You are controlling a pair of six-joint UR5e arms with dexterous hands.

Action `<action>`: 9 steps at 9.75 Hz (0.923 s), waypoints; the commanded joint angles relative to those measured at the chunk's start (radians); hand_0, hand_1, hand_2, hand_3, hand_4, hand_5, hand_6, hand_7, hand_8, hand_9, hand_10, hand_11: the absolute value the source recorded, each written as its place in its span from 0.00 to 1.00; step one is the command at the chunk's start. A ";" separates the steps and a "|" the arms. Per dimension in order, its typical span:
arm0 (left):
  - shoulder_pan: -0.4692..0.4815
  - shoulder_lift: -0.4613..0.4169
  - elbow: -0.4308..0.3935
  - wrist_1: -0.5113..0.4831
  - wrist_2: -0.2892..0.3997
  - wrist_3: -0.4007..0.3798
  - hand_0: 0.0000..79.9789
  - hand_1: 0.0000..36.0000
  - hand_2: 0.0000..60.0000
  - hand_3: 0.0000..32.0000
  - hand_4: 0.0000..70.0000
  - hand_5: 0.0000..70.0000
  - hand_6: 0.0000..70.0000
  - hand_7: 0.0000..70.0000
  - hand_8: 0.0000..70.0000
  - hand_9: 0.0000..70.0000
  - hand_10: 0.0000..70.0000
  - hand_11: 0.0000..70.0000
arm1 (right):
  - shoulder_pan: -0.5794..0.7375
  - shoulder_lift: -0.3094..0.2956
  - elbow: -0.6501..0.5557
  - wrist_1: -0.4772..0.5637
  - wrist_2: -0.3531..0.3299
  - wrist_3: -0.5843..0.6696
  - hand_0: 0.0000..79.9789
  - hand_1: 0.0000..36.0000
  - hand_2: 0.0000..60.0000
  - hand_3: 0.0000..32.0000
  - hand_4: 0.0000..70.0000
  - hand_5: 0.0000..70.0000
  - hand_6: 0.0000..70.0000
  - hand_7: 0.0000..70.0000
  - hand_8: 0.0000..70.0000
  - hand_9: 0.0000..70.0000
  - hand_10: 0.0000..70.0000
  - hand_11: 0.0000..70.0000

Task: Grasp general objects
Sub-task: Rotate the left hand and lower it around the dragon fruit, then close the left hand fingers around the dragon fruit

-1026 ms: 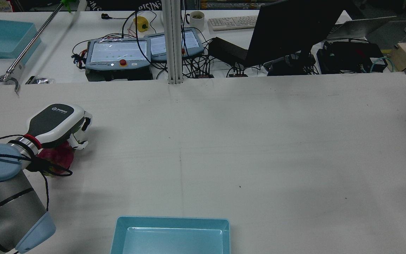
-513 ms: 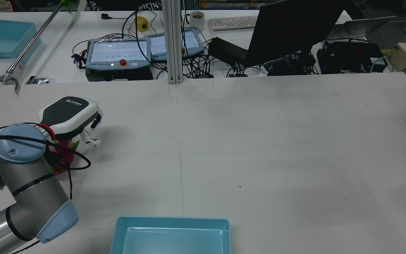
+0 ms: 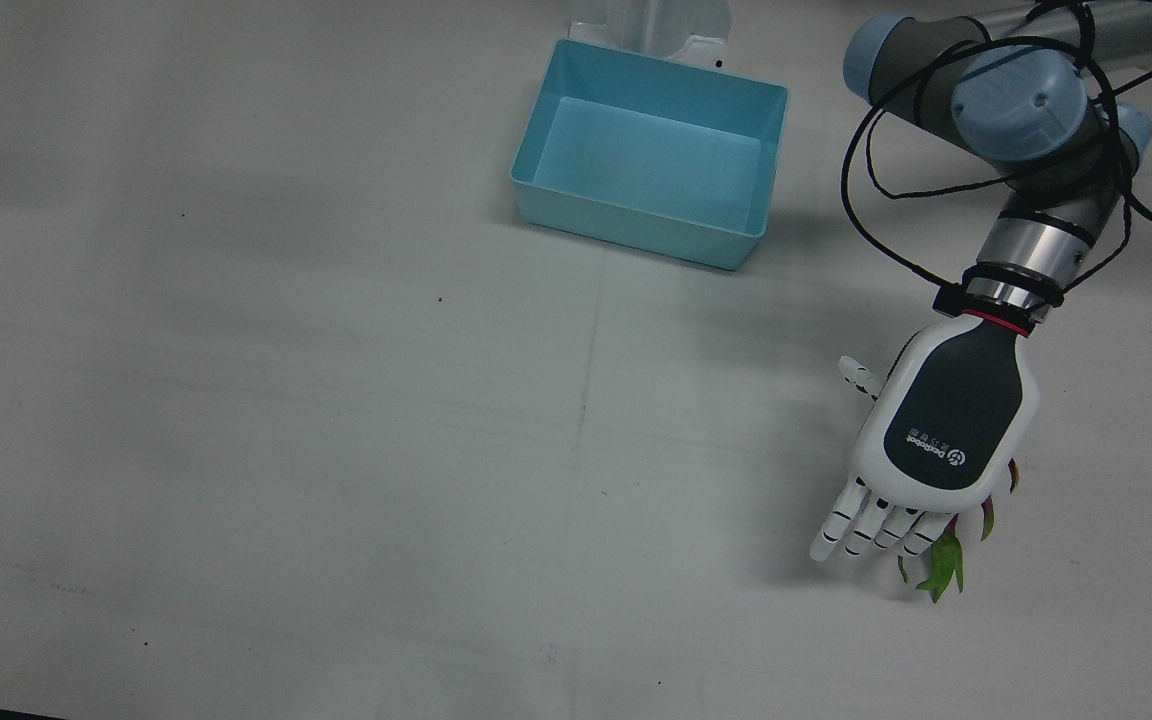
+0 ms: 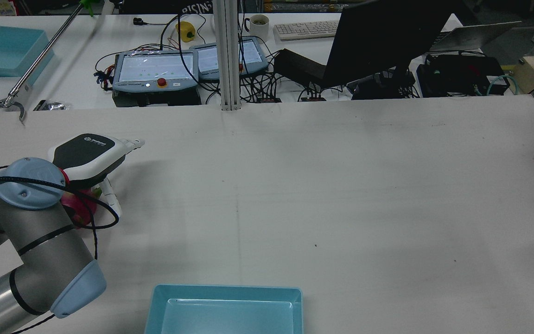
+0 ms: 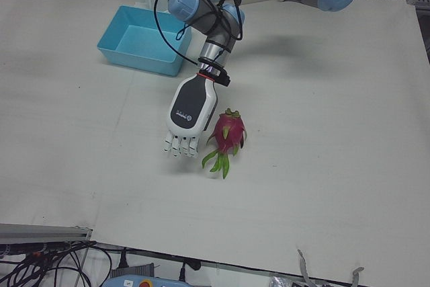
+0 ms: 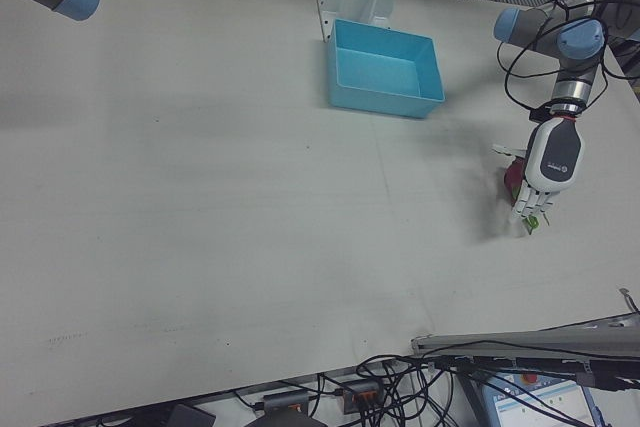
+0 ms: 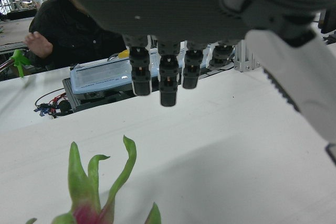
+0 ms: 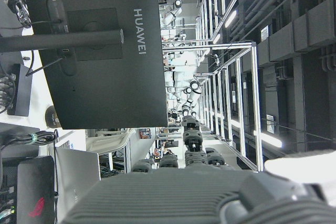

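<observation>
A pink dragon fruit [image 5: 228, 132] with green leaf tips lies on the white table near the robot's left side. My left hand [image 5: 187, 116] hovers over and just beside it, palm down, fingers stretched out and apart, holding nothing. From straight above, the left hand [image 3: 946, 430] hides most of the dragon fruit [image 3: 944, 566]; only leaf tips stick out. In the rear view the fruit [image 4: 76, 205] shows under the left hand [image 4: 92, 155]. The left hand view shows fingertips [image 7: 168, 80] above the leaves [image 7: 86, 190]. The right hand [image 8: 199, 198] shows as a broad dark palm with fingers in its own view.
A light blue bin [image 3: 626, 222] stands near the pedestals at mid-table, also seen in the rear view [image 4: 227, 291]. Beyond the table's far edge are teach pendants [image 4: 155, 72], a monitor [image 4: 387, 37] and a reach tool [image 4: 12, 99]. A person in black [image 7: 73, 30] sits there.
The left hand's fingers, curled down beside the dragon fruit a second ago, have straightened out. The left arm's elbow has swung in toward the table.
</observation>
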 commanded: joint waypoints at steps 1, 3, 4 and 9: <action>-0.002 0.011 -0.002 0.009 0.001 0.082 0.51 0.17 0.00 0.88 0.00 0.00 0.00 0.00 0.00 0.00 0.00 0.00 | 0.000 0.001 0.000 0.000 0.000 0.000 0.00 0.00 0.00 0.00 0.00 0.00 0.00 0.00 0.00 0.00 0.00 0.00; -0.002 0.040 0.000 0.011 -0.001 0.093 0.53 0.21 0.00 1.00 0.00 0.00 0.00 0.00 0.00 0.00 0.00 0.00 | 0.000 0.000 0.000 0.000 0.000 0.002 0.00 0.00 0.00 0.00 0.00 0.00 0.00 0.00 0.00 0.00 0.00 0.00; -0.002 0.054 0.000 0.009 -0.001 0.126 0.53 0.22 0.00 0.97 0.00 0.00 0.00 0.00 0.00 0.00 0.00 0.00 | 0.000 0.001 0.000 0.000 0.000 0.000 0.00 0.00 0.00 0.00 0.00 0.00 0.00 0.00 0.00 0.00 0.00 0.00; -0.004 0.116 0.000 0.003 -0.004 0.177 0.53 0.21 0.00 1.00 0.00 0.00 0.00 0.00 0.00 0.00 0.00 0.00 | 0.000 0.001 0.000 0.000 0.000 0.000 0.00 0.00 0.00 0.00 0.00 0.00 0.00 0.00 0.00 0.00 0.00 0.00</action>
